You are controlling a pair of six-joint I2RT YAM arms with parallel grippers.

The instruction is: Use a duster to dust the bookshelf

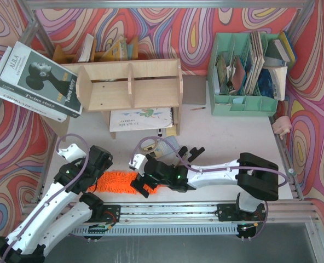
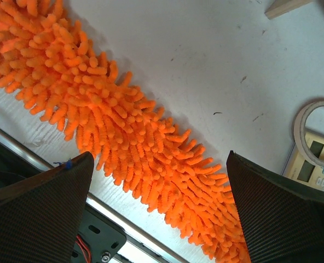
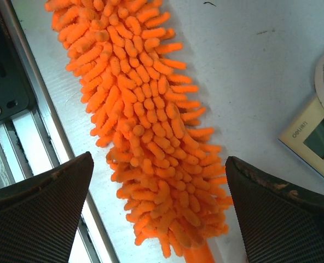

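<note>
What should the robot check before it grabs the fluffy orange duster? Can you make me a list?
1. Duster lying flat on the table, close to the arms: ok.
2. Left gripper open above the duster: ok.
3. Right gripper open above the duster's handle end: ok.
4. Duster held by a gripper: not ok, both sets of jaws stand wide apart.
5. Handle free to grab: cannot tell, only its very start shows.
6. Bookshelf standing upright at the back: ok.
</note>
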